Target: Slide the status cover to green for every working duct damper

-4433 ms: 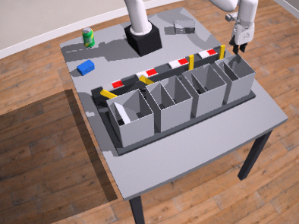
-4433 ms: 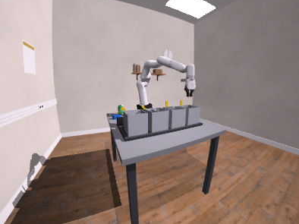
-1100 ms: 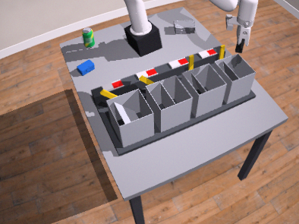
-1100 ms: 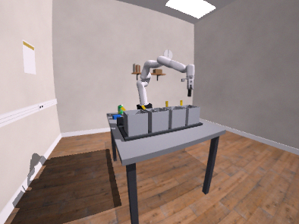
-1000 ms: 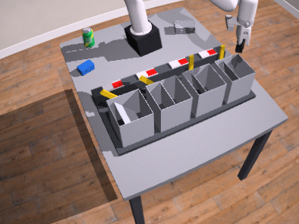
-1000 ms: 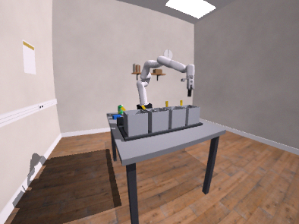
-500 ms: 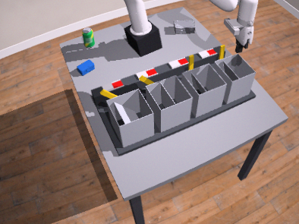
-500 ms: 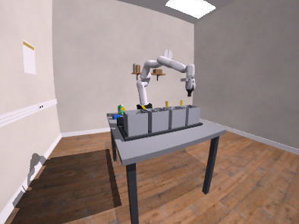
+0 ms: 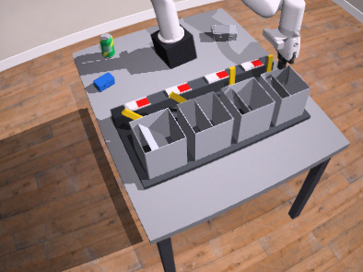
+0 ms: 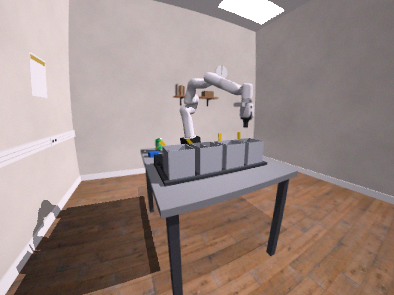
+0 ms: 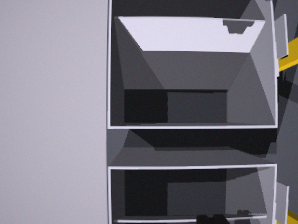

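Note:
Four grey box dampers stand in a row on a dark base (image 9: 221, 158): the first (image 9: 158, 153) (image 10: 179, 163), the second (image 9: 205, 135) (image 10: 210, 159), the third (image 9: 251, 119) (image 10: 234, 155) and the fourth (image 9: 292, 101) (image 10: 254, 151). Behind them lie four sliders (image 9: 137, 103) (image 9: 179, 88) (image 9: 216, 76) (image 9: 251, 65), each showing red beside a white cover. Yellow levers (image 9: 131, 114) (image 9: 177, 97) (image 9: 232, 74) (image 9: 270, 63) stick out behind the dampers. My gripper (image 9: 282, 64) (image 10: 244, 124) is shut and empty, hanging above the fourth damper, over its open top. The wrist view looks down into two dampers (image 11: 192, 75) (image 11: 192, 195).
A green can (image 9: 108, 45) and a blue block (image 9: 104, 81) sit at the table's back left. A grey box (image 9: 224, 32) lies at the back, right of the arm's black base (image 9: 174, 50). The table edge (image 9: 341, 142) is close on the right.

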`<state>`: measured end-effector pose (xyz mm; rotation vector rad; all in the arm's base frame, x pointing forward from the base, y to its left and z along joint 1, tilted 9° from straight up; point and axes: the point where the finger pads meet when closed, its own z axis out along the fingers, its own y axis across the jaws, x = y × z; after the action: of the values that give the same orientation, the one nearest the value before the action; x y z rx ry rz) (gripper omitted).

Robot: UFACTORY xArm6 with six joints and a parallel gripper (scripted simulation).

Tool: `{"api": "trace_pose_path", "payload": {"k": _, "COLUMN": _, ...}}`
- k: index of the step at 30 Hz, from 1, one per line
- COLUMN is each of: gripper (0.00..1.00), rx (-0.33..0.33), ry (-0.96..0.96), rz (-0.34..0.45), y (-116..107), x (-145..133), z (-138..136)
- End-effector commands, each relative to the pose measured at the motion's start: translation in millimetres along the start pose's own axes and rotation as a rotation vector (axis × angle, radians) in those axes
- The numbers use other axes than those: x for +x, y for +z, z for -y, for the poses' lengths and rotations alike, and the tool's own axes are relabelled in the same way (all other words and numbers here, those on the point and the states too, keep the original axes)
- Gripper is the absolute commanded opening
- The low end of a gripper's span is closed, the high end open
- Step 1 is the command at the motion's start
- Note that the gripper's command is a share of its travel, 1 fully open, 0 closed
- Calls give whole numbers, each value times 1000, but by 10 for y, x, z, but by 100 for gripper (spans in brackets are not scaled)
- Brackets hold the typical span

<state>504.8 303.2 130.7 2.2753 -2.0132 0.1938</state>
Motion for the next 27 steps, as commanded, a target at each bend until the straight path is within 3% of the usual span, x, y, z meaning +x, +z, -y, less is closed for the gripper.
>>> {"api": "trace_pose_path", "payload": {"k": 1, "gripper": 0, "rx": 7, "ry": -3, "rz": 7, "y": -33, "x": 260, "z": 57}}
{"api": "trace_pose_path", "payload": {"k": 2, "gripper": 0, "rx": 7, "ry": -3, "rz": 7, "y": -35, "x": 482, "z": 82}}
{"api": "trace_pose_path", "payload": {"k": 16, "gripper": 0, "rx": 7, "ry": -3, "rz": 7, "y": -27, "x": 1512, "z": 63}}
{"api": "trace_pose_path", "payload": {"k": 18, "gripper": 0, "rx": 7, "ry": -3, "rz": 7, "y": -27, "x": 1512, "z": 63}}
{"api": "trace_pose_path", "payload": {"k": 19, "gripper": 0, "rx": 7, "ry": -3, "rz": 6, "y": -21, "x": 1735, "z": 30}}
{"api": "trace_pose_path", "payload": {"k": 27, "gripper": 0, "rx": 7, "ry": -4, "rz": 4, "y": -1, "x": 2263, "z": -95}}
